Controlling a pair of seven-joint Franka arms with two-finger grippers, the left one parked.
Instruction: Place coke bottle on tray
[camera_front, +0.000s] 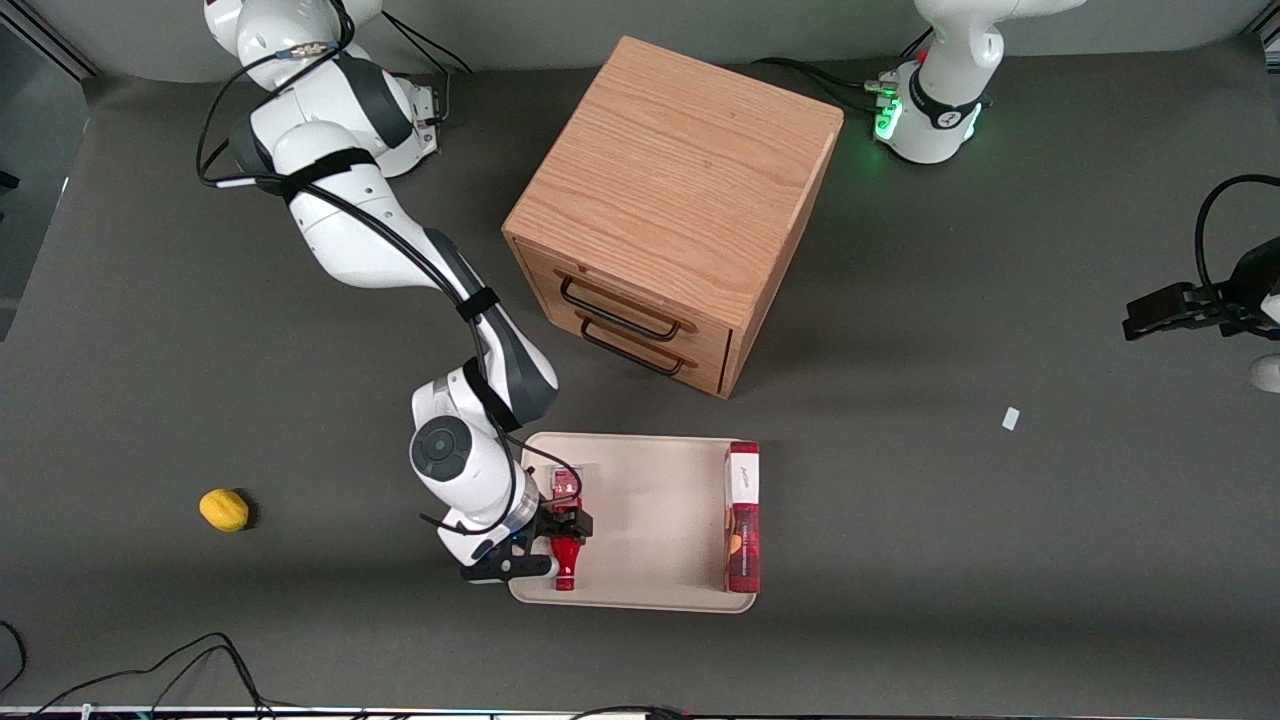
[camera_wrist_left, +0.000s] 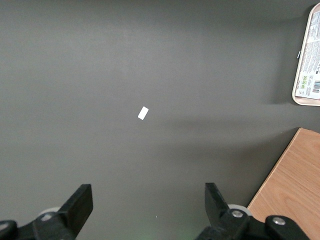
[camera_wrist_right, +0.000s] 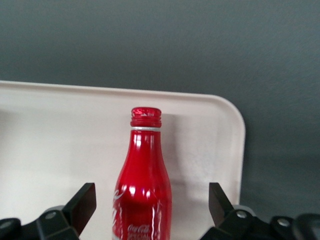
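Coke bottle (camera_front: 566, 556) lay flat on the tray (camera_front: 650, 510), at its working-arm end; your tool (camera_front: 560, 524) hovered over it, fingers (camera_wrist_right: 80, 202) spread wide and clear of the bottle's sides.

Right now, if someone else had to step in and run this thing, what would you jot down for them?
Pincer: open, over the tray's end toward the working arm, fingers apart on either side of the bottle, not touching it.
Bottle: lying on the tray, cap pointing toward the front camera, near the rim.
A red box lies at the tray's other end.
Done: bottle is on the tray and released.
Left: lift the arm away.
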